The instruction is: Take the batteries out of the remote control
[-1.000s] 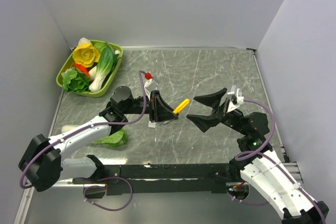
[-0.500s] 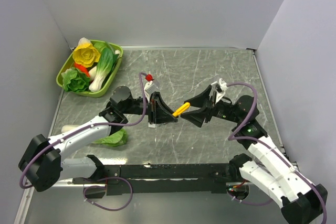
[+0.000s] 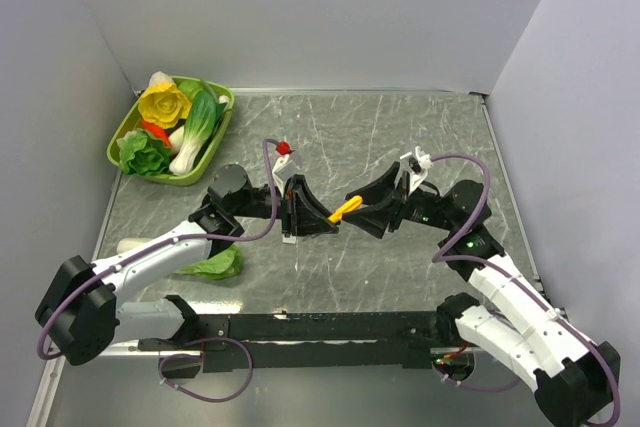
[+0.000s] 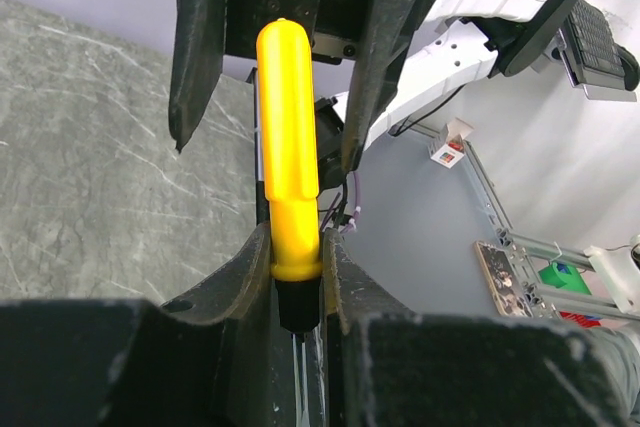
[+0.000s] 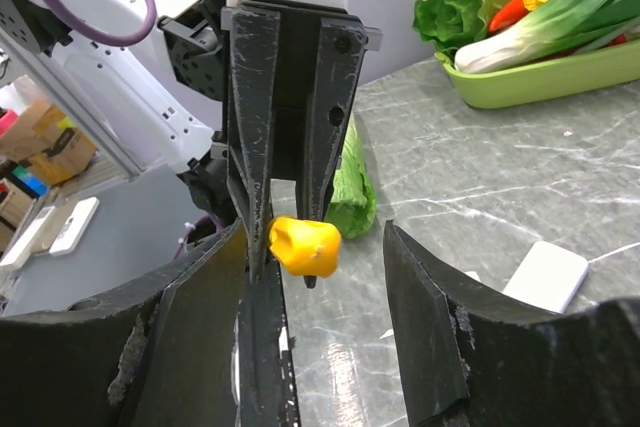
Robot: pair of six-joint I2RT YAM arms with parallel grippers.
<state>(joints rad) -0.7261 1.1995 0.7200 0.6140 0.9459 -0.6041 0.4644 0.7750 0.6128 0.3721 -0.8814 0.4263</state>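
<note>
Mid-air handover: the left gripper (image 4: 297,267) is clamped tight on the shaft end of the yellow screwdriver (image 4: 288,127), while the right gripper (image 5: 315,237) stands half open astride its handle, gripping nothing. A release before the right jaws bite, or an off-centre squeeze, could drop the tool. The remote control (image 3: 288,237), apparently the white sliver on the table (image 3: 420,137) just near of the left gripper, lies left of the right one. The batteries cannot be made out.

We count two arms (image 3: 150,259), one yellow screwdriver (image 3: 346,207) and one green tray (image 3: 227,107). We see one loose leafy vegetable (image 3: 215,265) and one small white piece (image 5: 545,275).
</note>
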